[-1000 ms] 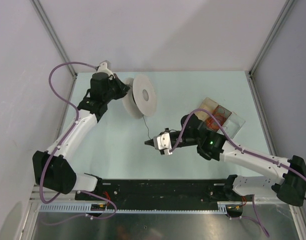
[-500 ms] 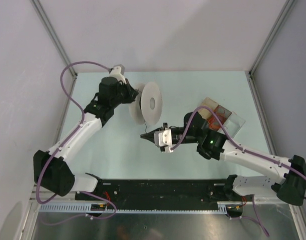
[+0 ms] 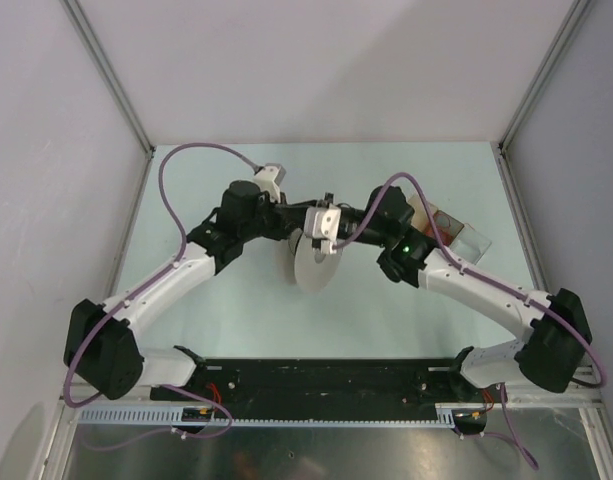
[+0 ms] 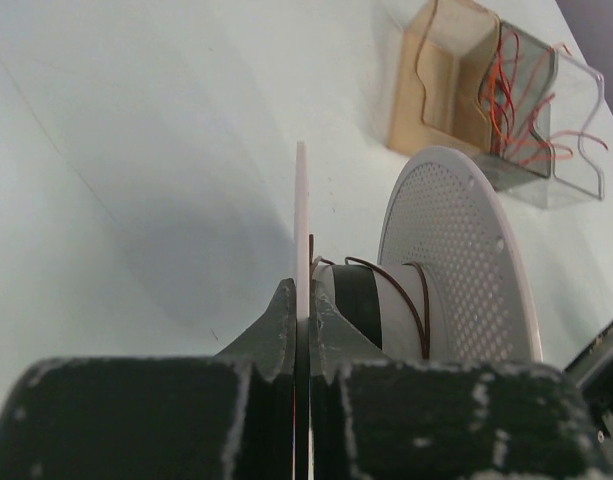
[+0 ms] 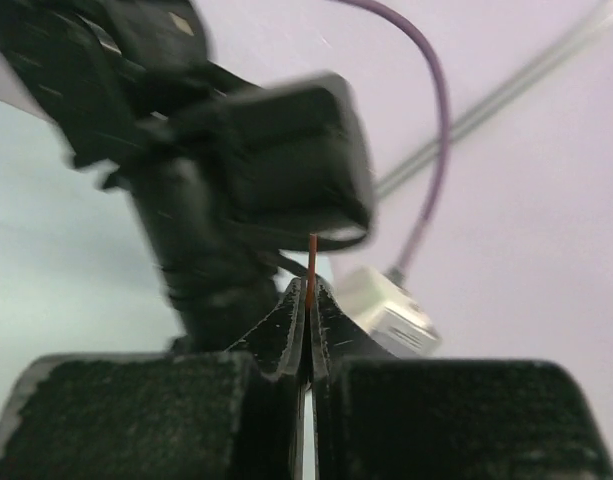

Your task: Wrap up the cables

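both arms met mid-frame in the top view, right over the white spool. the left gripper was clamped on the rim of the spool's near flange, fingers together on that thin white edge. that put the spool's axle running left to right across the left wrist view, with the perforated far flange standing off to the right. and there was the cable, thin and dark brown, lying in a few loose turns around the hub in the gap between the two flanges. the right gripper was closed as well, jaws pressed together on a hair-thin wire that rose straight out of the tips. i took that for the free end of the same cable, though the blur kept me from tracing it back to the hub. from above, the two sets of tips sat close together at the spool's upper edge, left arm coming in from the left, right arm from the right. so the left had the spool and the right was nearer the loose end. the way i read it, the next turn depended on that wire crossing the axle squarely and dropping between the flanges, not over the near rim.
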Available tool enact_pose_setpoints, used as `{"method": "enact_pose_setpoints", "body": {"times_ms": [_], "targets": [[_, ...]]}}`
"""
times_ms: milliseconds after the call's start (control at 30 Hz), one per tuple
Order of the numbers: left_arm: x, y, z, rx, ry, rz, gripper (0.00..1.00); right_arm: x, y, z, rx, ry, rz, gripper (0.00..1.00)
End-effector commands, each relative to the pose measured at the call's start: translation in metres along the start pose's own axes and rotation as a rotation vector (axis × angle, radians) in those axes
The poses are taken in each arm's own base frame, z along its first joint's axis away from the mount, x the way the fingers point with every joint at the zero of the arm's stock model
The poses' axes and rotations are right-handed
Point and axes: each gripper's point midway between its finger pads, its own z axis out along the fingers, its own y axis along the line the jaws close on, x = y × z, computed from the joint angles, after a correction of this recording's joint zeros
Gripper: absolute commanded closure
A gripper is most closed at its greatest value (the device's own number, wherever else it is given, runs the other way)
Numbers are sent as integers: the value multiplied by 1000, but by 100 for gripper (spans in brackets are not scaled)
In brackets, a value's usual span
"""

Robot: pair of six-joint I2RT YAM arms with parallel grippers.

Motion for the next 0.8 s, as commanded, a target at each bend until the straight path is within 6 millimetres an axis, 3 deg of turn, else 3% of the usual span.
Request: {"method": "enact_pose_setpoints", "body": {"times_ms": [0,200,400,600,767], "targets": [[-25,-34,-22,149,-114,81,100,-10,-64,-4,157,-49,-52,100],[-12,-37,-35,191,-111,142,100,19,-105,-24,240,14,-42,100],[-8,-40,-51,242,-129,192,100,60,-127,-57,278,122,7,100],[-33,-44,-73,343,-177,128,100,112,-131,-98,285,262,166,100],[-67,-52,-98,456,-255,68,100,140,-129,-130,317,330,360,100]]}}
